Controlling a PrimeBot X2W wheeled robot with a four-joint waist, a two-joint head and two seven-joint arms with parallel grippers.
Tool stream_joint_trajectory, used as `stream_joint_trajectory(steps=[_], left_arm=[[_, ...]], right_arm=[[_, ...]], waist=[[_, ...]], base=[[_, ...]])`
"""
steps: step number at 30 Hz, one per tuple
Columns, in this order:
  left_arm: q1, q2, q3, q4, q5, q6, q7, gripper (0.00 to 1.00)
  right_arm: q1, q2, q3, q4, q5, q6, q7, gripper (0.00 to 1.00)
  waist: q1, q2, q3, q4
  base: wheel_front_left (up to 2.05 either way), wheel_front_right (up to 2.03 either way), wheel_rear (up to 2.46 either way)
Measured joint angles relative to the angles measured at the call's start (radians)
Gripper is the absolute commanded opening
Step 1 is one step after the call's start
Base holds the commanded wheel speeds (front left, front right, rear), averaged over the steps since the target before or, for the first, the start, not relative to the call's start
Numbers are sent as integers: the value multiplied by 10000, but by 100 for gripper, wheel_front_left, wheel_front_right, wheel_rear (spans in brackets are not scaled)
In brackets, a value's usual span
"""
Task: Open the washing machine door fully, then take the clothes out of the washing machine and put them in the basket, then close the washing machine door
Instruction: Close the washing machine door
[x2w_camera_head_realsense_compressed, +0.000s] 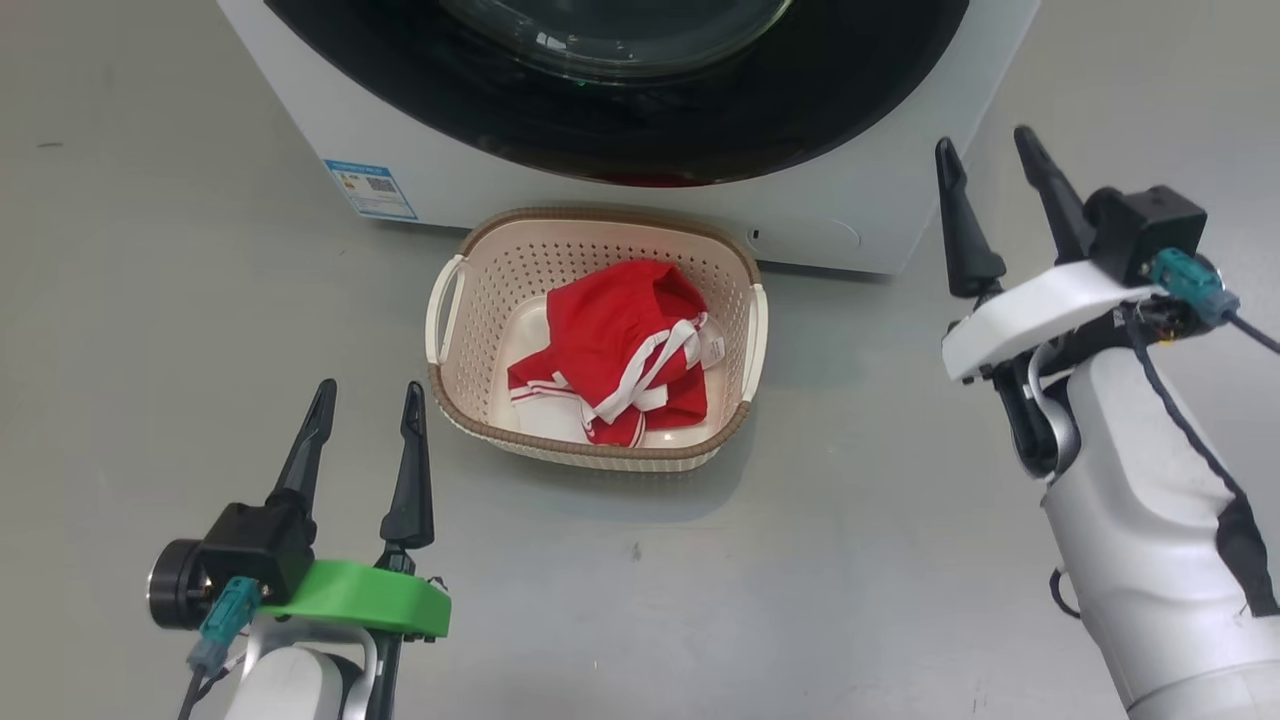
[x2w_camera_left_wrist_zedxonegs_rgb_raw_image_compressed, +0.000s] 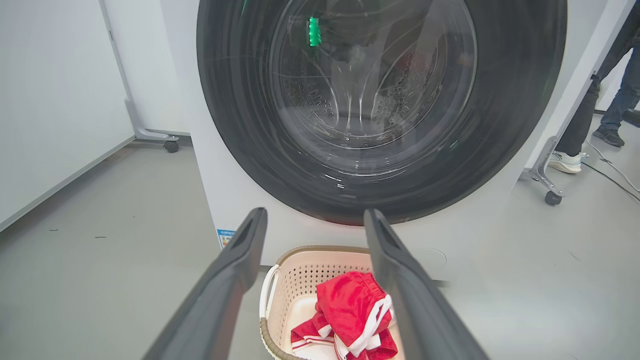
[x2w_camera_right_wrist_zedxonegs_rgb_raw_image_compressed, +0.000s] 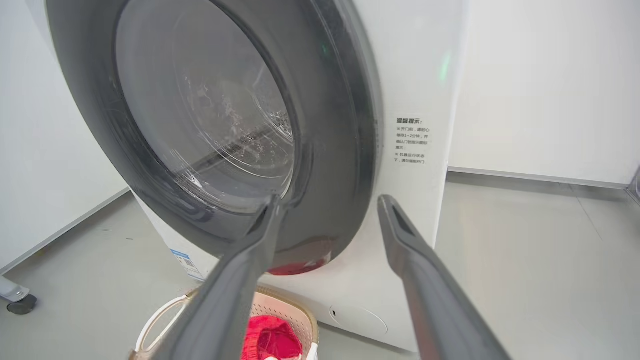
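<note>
The clothes are heaped in the basket. Fingers of left gripper and right gripper are held apart, empty.

Red clothes in cream basket, black-rimmed door closed.

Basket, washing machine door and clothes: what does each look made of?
The basket looks like moulded plastic, matte cream: regular punched holes in its walls; the brown rim only imitates weave. The washing machine door has a glossy black rim, probably plastic, with sharp reflections, around a clear bulging bowl, likely glass. The clothes are soft red fabric, creased and folded, with white striped trim.
</note>
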Motion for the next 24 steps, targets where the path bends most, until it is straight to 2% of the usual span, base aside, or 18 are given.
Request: stream_joint_trajectory(steps=[10, 24], left_arm=[[521, 328, 221, 205, 44, 42, -2, 100], [1522, 374, 253, 280, 44, 73, 0, 100]], right_arm=[[1912, 174, -238, -568, 4, -25, -2, 100], [4022, 383, -190, -1453, -13, -205, -2, 100]], waist=[[0, 0, -738, -628], [-1, 0, -1849, -1473]], base=[[0, 0, 0], [0, 0, 0]])
